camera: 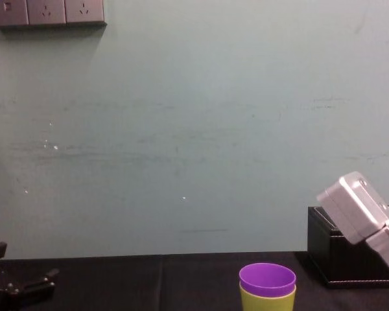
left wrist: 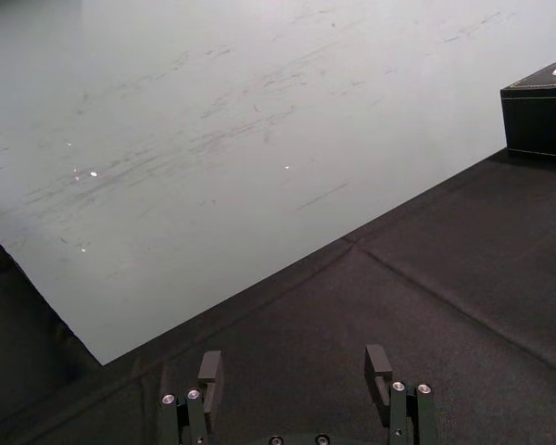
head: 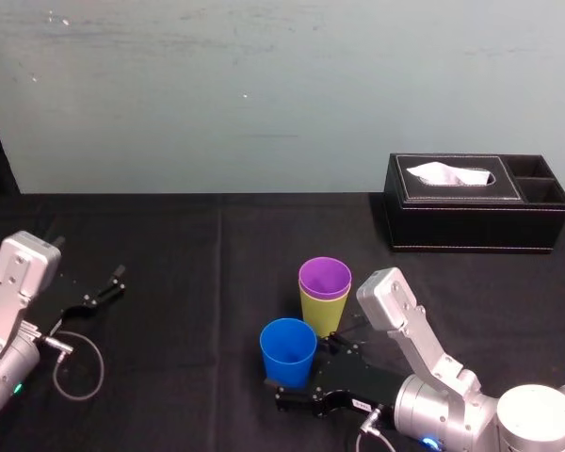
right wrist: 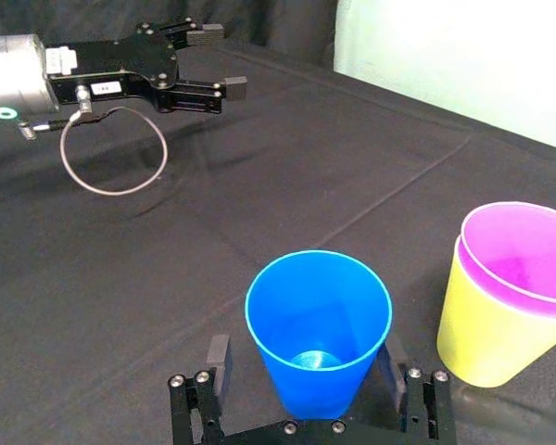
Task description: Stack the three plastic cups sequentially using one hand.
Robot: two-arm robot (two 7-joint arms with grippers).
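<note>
A bright blue cup (head: 288,350) stands upright and mouth up on a black cloth-covered surface (head: 169,245), near the middle of its front edge. It is a smooth, tapered plastic tumbler, wider at the rim than at the base, and it is empty.

Just beside it, toward the far edge and slightly to the right, a purple cup (head: 325,278) of the same shape sits nested inside a lime-yellow cup (head: 322,313). Only its rim shows above the yellow one.

The right hand (right wrist: 304,357), black and clamp-like on a silver arm, reaches in low from the front right. It is spread wide, with one finger on each side of the blue cup's lower half and a gap visible on at least one side.

The left hand (head: 104,287) rests near the left edge, also spread wide and holding nothing.

A black tissue box (head: 476,202) sits at the far right corner.
</note>
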